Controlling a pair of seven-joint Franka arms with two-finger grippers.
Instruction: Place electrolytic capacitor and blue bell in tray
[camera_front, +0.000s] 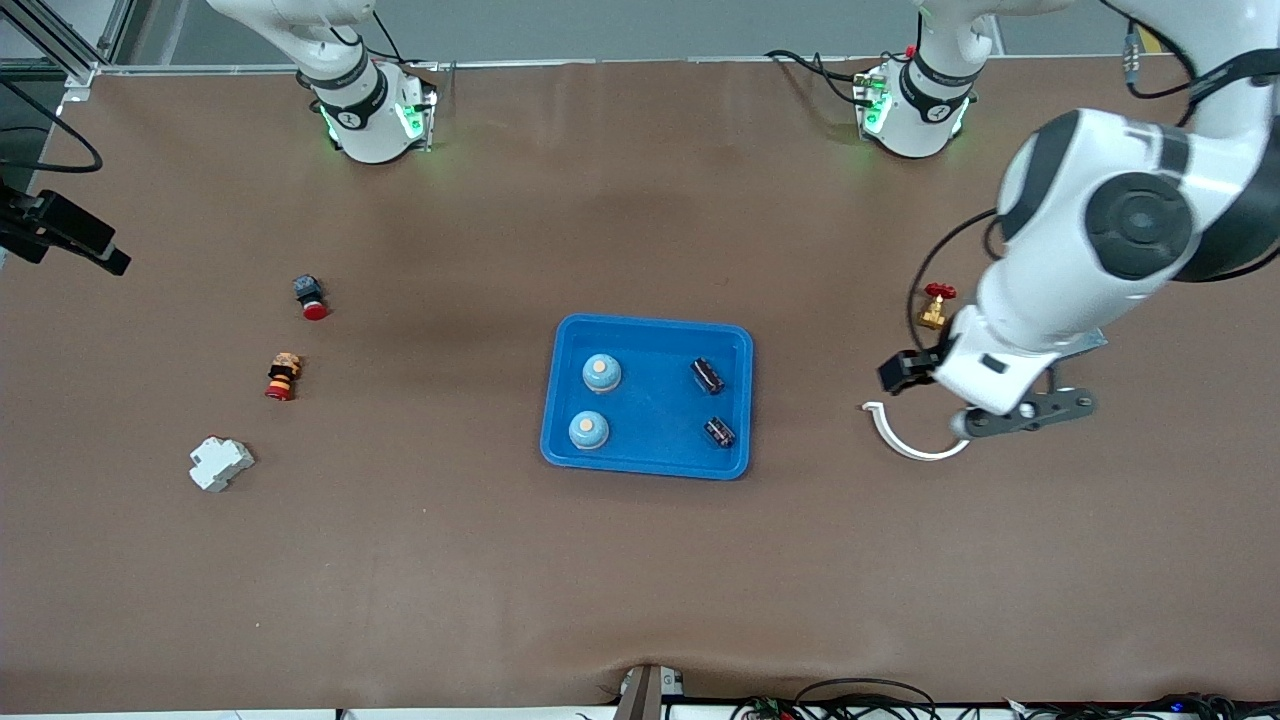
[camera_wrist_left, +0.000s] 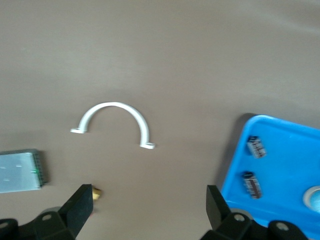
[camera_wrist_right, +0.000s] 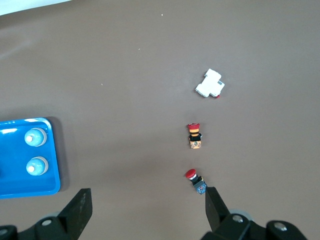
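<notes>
The blue tray (camera_front: 650, 322) lies mid-table and holds two blue bells (camera_front: 601, 372) (camera_front: 588, 430) and two black electrolytic capacitors (camera_front: 707, 375) (camera_front: 719, 432). My left gripper (camera_front: 903, 371) is open and empty, up over bare table between the tray and a brass valve. Its wrist view shows its open fingers (camera_wrist_left: 80, 205), the tray's end (camera_wrist_left: 280, 150), both capacitors (camera_wrist_left: 256, 146) (camera_wrist_left: 251, 184) and part of a bell (camera_wrist_left: 314, 197). My right gripper (camera_wrist_right: 147, 210) is open and empty, high over the table; its view shows the tray (camera_wrist_right: 15, 190) with both bells (camera_wrist_right: 35, 136) (camera_wrist_right: 36, 166).
A white half-ring clamp (camera_front: 905, 440) (camera_wrist_left: 116, 120), a brass valve with red handle (camera_front: 935, 308) and a grey plate (camera_wrist_left: 20, 171) lie toward the left arm's end. Two red pushbuttons (camera_front: 310, 296) (camera_front: 282, 377) and a white breaker (camera_front: 220, 463) lie toward the right arm's end.
</notes>
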